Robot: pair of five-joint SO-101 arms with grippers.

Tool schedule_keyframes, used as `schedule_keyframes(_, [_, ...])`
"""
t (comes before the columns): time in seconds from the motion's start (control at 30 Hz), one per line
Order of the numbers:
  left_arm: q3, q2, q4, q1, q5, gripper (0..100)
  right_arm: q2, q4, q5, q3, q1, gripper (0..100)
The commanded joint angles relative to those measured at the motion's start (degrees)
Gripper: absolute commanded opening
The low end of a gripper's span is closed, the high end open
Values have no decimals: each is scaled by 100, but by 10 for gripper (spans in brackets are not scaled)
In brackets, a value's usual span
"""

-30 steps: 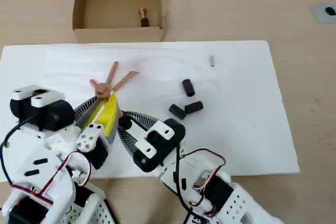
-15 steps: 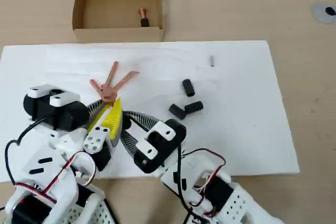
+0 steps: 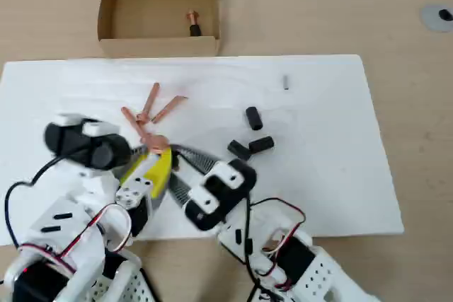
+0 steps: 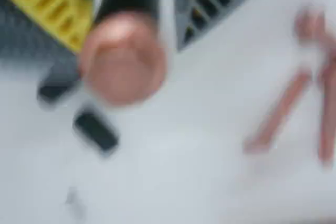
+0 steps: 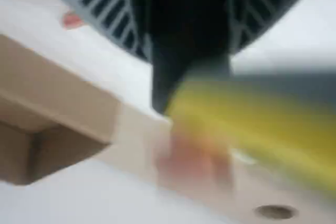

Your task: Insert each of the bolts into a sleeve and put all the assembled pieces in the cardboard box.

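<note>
Two grippers are sitting tip to tip lower left of centre, left gripper (image 3: pixel 154 155) clamping a bolt (image 3: pixel 157 143), right gripper (image 3: pixel 177 157) clamping a sleeve (image 5: pixel 186 35); we are expecting a jam or drop if axes misalign.

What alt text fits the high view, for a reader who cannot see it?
Two arms meet over a white mat: the left claw grips a copper bolt, the right claw a black sleeve. Three loose bolts and three loose sleeves lie beyond, and a cardboard box holds one assembled piece.
</note>
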Motion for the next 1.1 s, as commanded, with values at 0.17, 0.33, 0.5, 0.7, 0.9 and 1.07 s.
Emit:
schedule_keyframes(0.17, [-2084, 1429, 686, -132, -35, 148, -875, -185, -44, -840, 963, 9])
schedule_keyframes(0.33, [-3710, 2668, 1433, -132, -44, 143, 110, -624, -44, -1499, 1648, 9])
schedule_keyframes(0.5, [-4809, 3899, 1767, -211, -44, 143, 2167, -1354, -44, -2949, 2141, 9])
schedule_keyframes(0.7, [-4826, 5235, 1547, -1459, -18, 143, 5437, -1486, -44, -5182, 2527, 9])
schedule_keyframes(0.9, [-4809, 6440, 1116, -2356, -18, 143, 8462, -1486, -44, -7521, 2695, 9])
schedule_keyframes(1.07, [-4809, 7240, 765, -2462, -35, 143, 10949, -1486, -44, -9719, 2862, 9])
